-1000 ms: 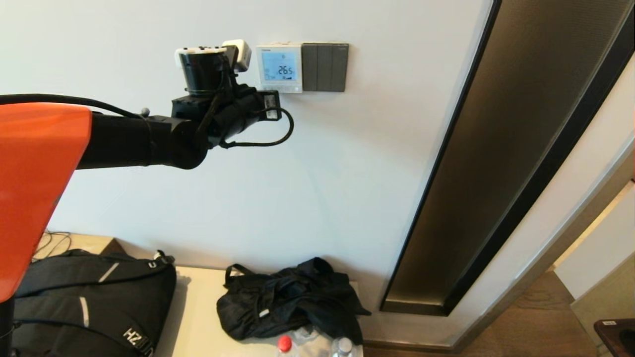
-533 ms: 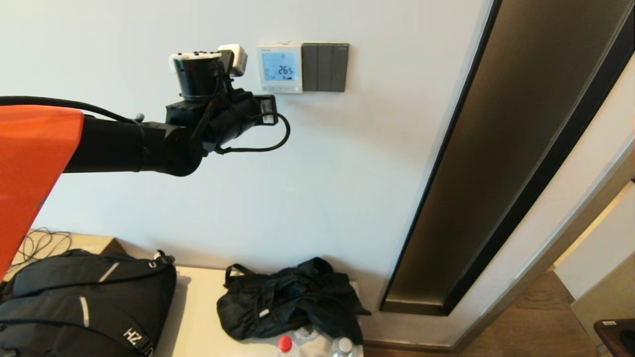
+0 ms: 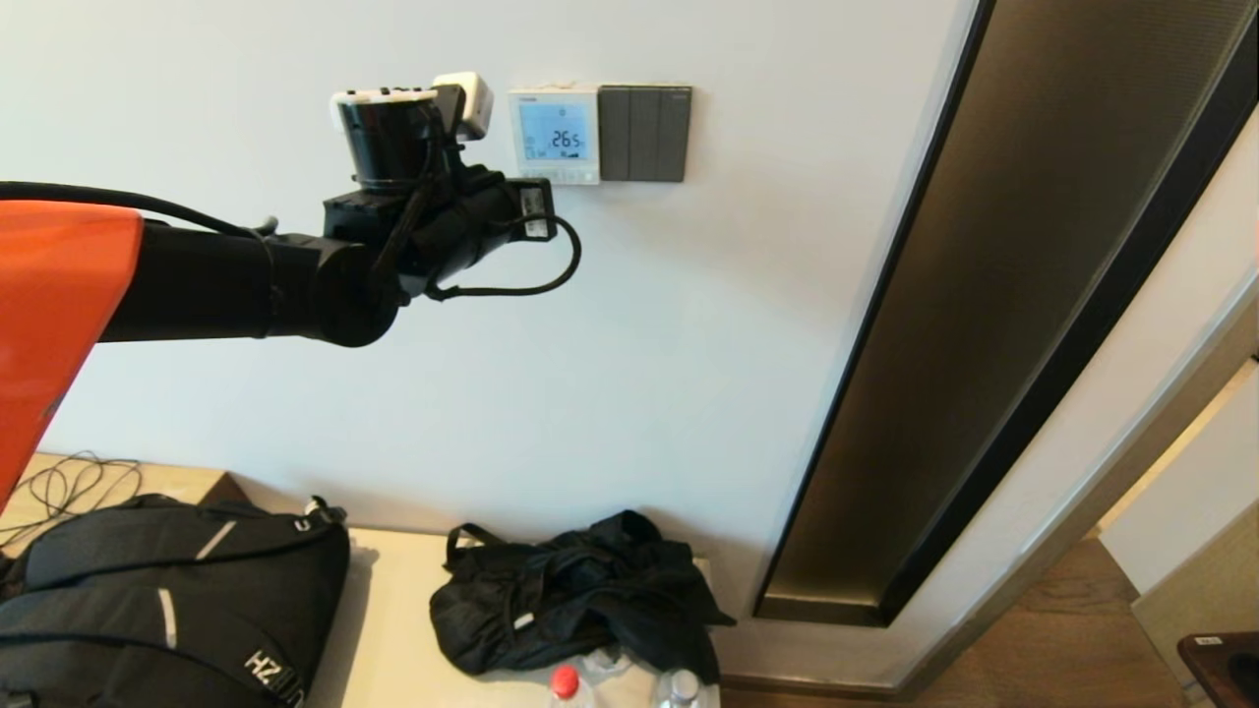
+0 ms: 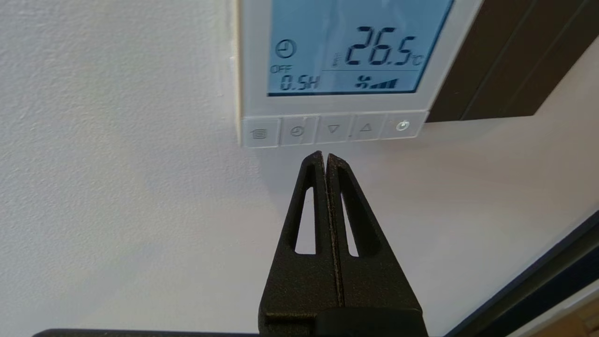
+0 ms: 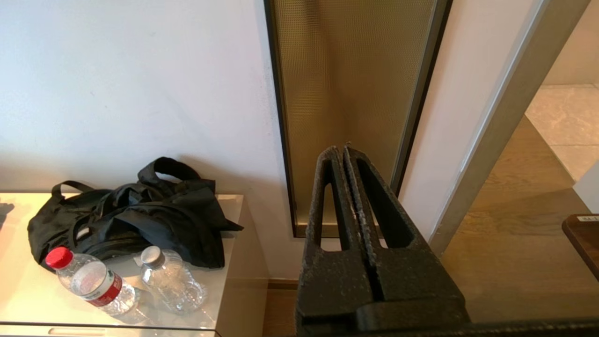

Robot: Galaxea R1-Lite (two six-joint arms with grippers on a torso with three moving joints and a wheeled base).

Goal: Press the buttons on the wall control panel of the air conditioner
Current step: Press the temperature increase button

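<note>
A: Thermostat panel (image 3: 554, 134) sits upper centre of the head view, flush on the white wall (image 3: 639, 344), its right edge touching the dark grey three-rocker switch plate (image 3: 645, 134).

B: Screen?

A: Light-blue LCD (image 4: 355, 44) in the upper half of the left wrist view. Digits read 26.5 °C; lower left of the screen shows OFF and 0.5H under a clock icon, with a fan symbol and bars lower right.

B: Buttons?

A: Five pale buttons (image 4: 331, 129) in a row along the panel's bottom edge: menu, clock, down arrow, up arrow, power.

B: Left gripper?

A: Left gripper (image 4: 324, 157) rises from the bottom centre of the wrist frame, fingers pressed together with nothing between them. Tips lie just under the button row, about below the seam between the clock and down-arrow keys. Contact with the panel cannot be determined. In the head view the left arm (image 3: 246, 280) reaches in from the left edge, and its wrist overlaps the panel's lower-left corner.

B: Right side?

A: Right gripper (image 5: 344, 154) is visible only in its own wrist view, lower centre, fingers closed and empty, pointing at a bronze mesh wall strip (image 5: 346, 93). Lower left of that frame: a black bag (image 5: 131, 215) and two water bottles (image 5: 93, 283) on a pale cabinet top (image 5: 224, 281).
</note>
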